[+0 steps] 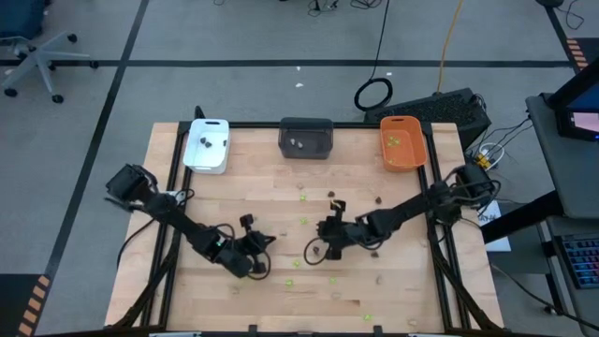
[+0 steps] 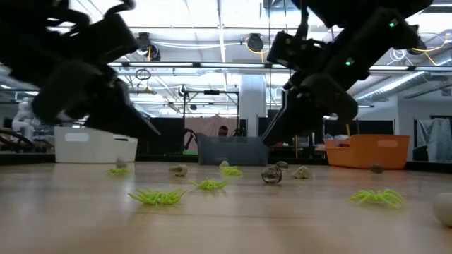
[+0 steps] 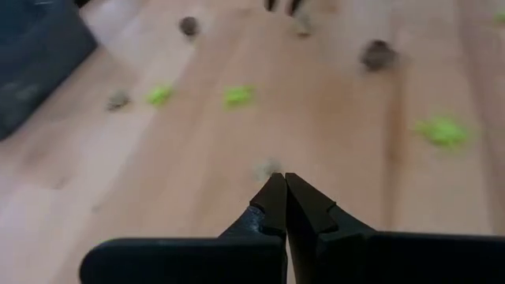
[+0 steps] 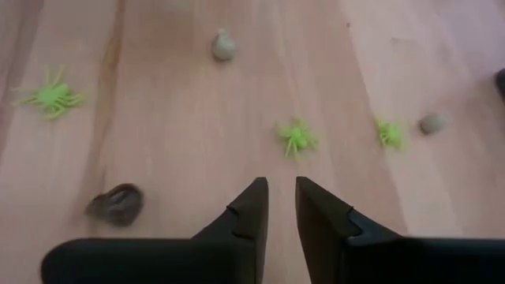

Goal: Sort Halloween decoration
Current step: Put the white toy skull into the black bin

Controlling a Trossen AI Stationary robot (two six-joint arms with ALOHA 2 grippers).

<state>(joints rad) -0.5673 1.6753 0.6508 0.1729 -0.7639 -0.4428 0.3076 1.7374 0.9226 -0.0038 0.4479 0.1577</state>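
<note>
Small decoration pieces lie scattered on the wooden table: lime green spiders (image 4: 297, 138) (image 2: 157, 197), pale beige lumps (image 4: 224, 45) and dark brown lumps (image 4: 116, 203). My left gripper (image 3: 284, 185) (image 1: 265, 245) hangs low over the table's near middle with its fingers shut and nothing between them. A tiny pale piece (image 3: 270, 167) lies on the wood just ahead of its tips. My right gripper (image 4: 280, 193) (image 1: 323, 241) hovers to its right, open by a narrow gap. Below it is bare wood, with a green spider ahead and the dark lump off to one side.
Three trays stand along the far edge: white (image 1: 207, 145), dark grey (image 1: 306, 138) and orange (image 1: 402, 142), each with a few pieces inside. The two grippers are close together near the table's middle. More green spiders (image 1: 298, 263) lie between and in front of them.
</note>
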